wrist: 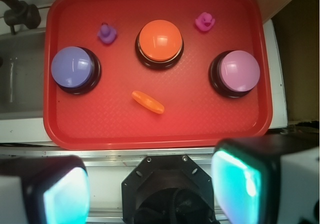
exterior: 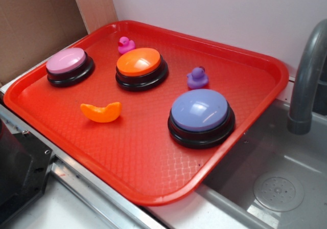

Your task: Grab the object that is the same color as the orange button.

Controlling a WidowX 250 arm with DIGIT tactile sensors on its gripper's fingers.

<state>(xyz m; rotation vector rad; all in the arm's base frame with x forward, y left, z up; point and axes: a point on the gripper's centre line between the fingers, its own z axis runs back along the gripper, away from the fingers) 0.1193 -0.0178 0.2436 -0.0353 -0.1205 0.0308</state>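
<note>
Red tray [exterior: 245, 116]: three buttons, two ducks, one orange crescent [exterior: 101, 112]; gripper [wrist: 150, 184] wide, empty

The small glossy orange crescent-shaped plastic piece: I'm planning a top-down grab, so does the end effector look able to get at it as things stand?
Probably yes. The orange crescent piece lies alone on bare red plastic tray, apart from the orange dome button. The end effector, open, sits back off the tray with nothing between.

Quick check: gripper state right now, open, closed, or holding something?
Gripper: open, holding nothing; its fingers stand wide apart, short of the red tray, where the orange slice piece lies untouched.
</note>
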